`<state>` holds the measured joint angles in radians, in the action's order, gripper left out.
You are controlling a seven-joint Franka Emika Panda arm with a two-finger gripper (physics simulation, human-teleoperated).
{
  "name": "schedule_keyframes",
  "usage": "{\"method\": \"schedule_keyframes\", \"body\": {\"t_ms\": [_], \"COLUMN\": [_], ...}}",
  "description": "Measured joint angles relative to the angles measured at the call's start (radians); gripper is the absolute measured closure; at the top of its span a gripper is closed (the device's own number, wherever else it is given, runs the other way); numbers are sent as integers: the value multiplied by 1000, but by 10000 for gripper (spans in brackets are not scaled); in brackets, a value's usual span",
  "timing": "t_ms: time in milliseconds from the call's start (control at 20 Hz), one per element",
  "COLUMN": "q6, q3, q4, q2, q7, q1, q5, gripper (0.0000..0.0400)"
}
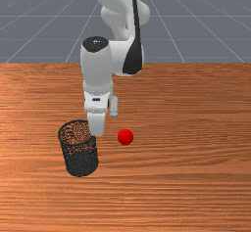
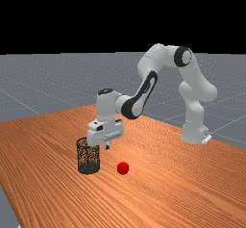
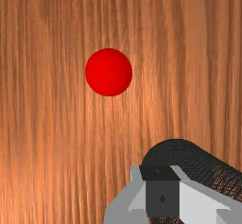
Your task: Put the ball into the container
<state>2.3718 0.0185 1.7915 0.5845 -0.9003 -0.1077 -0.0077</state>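
In the far view the gripper (image 2: 106, 146) hangs above the table, just right of the rim of the black mesh container (image 2: 88, 166). I cannot tell whether it is open or shut. The red ball (image 2: 123, 168) rests on the wood, lower than the gripper and to its right. In the front view the upright container (image 1: 81, 163) stands left of the ball (image 1: 125, 137), apart from it, and my hand partly covers its rim. In the wrist view the gripper (image 3: 162, 192) covers part of the container (image 3: 175, 154), while the ball (image 3: 108, 72) lies apart from both.
The orange-brown table (image 1: 196, 187) spreads around the ball and container. In the far view the arm's base (image 2: 194, 128) stands at the right, and the arm arches above the table. The table's far edge crosses the front view behind my hand.
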Motion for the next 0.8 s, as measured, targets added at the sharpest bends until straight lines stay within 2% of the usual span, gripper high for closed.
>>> {"method": "schedule_keyframes", "body": {"t_ms": [200,350,800], "q6": [88,116,283], "q3": [-4,-18,-17], "q4": [-25,-40,346], "q2": [40,54,-168], "q7": [8,-9,-27], "q1": [9,6,-6], "q5": [-2,6,9], "gripper": [400,400,400]}}
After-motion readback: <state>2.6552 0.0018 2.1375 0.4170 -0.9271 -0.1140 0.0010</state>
